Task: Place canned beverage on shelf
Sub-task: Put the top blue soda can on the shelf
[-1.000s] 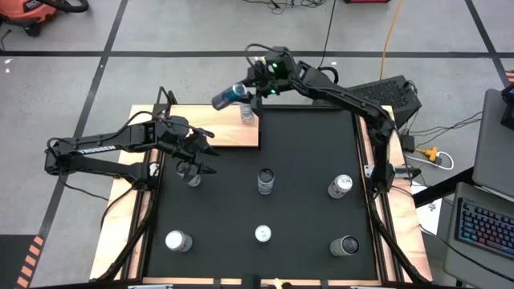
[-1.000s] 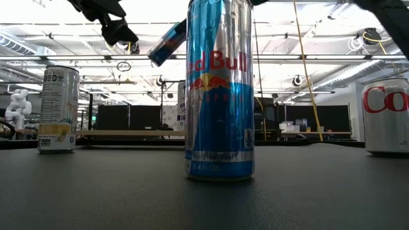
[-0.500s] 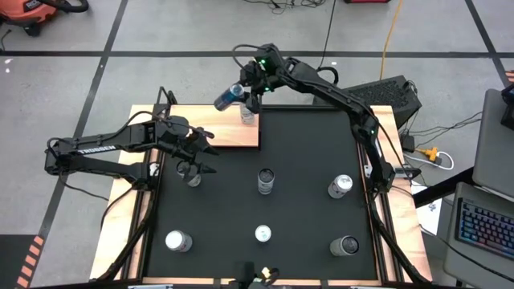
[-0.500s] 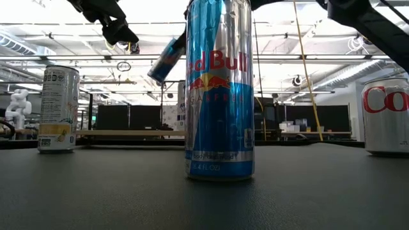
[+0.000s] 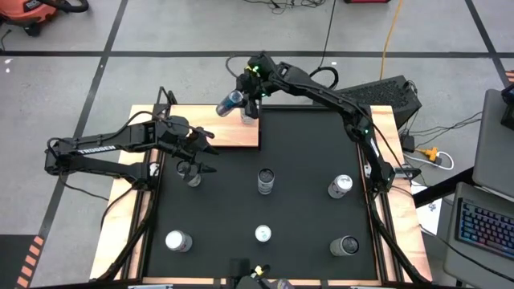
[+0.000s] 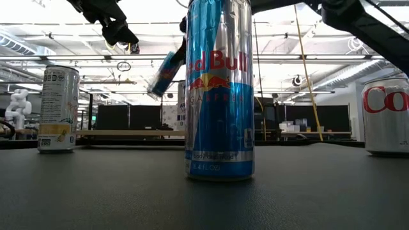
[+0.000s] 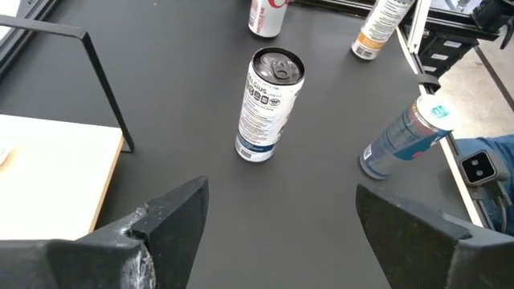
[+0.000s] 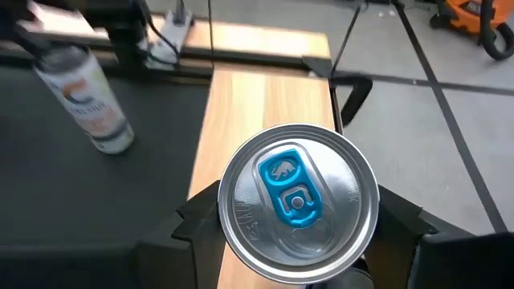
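Observation:
My right gripper (image 5: 250, 90) is shut on a blue canned beverage (image 5: 233, 101) and holds it tilted in the air over the far right end of the light-wood shelf (image 5: 221, 131). In the low view the can (image 6: 166, 71) slants, with its lid end up. Another can (image 5: 248, 114) stands at the shelf's right end, just below the gripper. My left gripper (image 5: 198, 157) hangs open over the mat's left part, beside the shelf's near edge, with nothing between its fingers (image 7: 173, 217). My right gripper pinches the can's wall just below the lid (image 8: 229, 210) between its two fingers, one on each side. The fingers slant down from the table's right. The can is clear of the shelf, tilted, with its base pointing down and toward the table's left.
Several cans stand on the black mat (image 5: 305, 152): one below my left gripper (image 5: 193, 175), one in the middle (image 5: 265, 181), a blue one near the front (image 6: 219, 96), and others right (image 5: 340, 186) and front left (image 5: 177, 241). A thin black upright (image 7: 104, 88) marks the shelf's corner.
My right gripper has gone down, rolling as it went. The held can has tipped from a shallow slant to a steeper one, nearer upright, and hangs lower over the shelf.

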